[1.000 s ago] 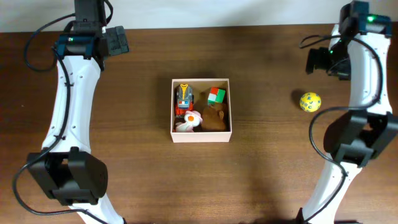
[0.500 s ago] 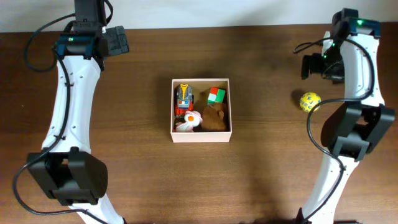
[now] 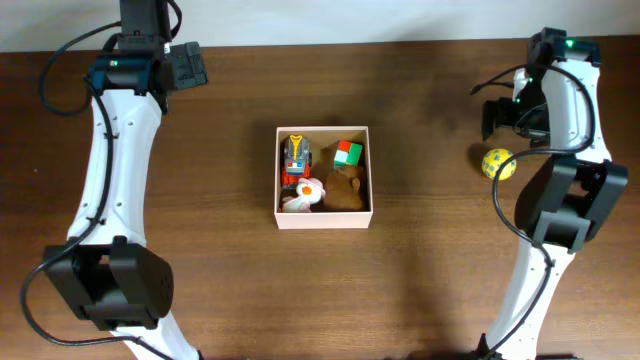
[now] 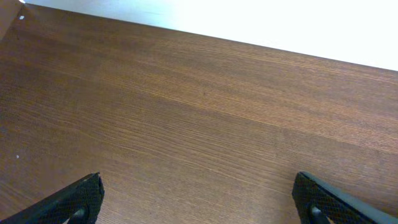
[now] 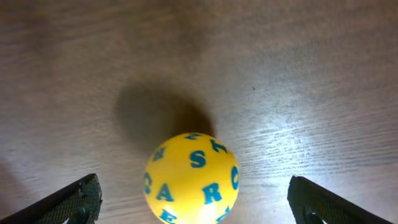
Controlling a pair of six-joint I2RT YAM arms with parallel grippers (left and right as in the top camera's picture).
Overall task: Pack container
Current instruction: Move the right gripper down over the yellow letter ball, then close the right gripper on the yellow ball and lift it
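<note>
Right fingers [image 5: 74, 202]: apart, poised around the yellow ball [image 5: 191, 177] near the right edge, likely to grasp it.
Left fingers [image 4: 74, 198]: apart, parked at the far-left corner.
Container [image 3: 323, 221]: centre, awaiting ball.

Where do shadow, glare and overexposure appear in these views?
Right wrist: the yellow ball throws a dark shadow up-left onto the table, with glare on the wood at lower right; left wrist: the strip beyond the table's far edge is blown out white.

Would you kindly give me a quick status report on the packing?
Left end effector open, empty. Right end effector open by ball, ball on table. Container holds toys. No obstruction seen.
</note>
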